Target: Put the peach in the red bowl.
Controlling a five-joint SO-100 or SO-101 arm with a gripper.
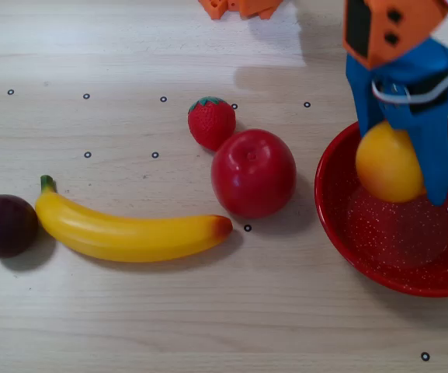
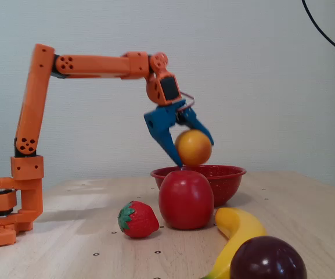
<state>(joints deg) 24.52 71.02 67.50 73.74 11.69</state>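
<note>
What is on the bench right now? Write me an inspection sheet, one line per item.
Surface: pale wooden table with small ring marks.
Job's things: peach held just above the red bowl, not yet released; the fixed view shows it at rim height.
Clutter: red apple touching a strawberry; banana beside a dark plum.
Grippers: blue gripper shut on the peach.
Cables: black cable against the wall, top right in the fixed view.
Surroundings: plain pale wall; orange arm base on the table.
</note>
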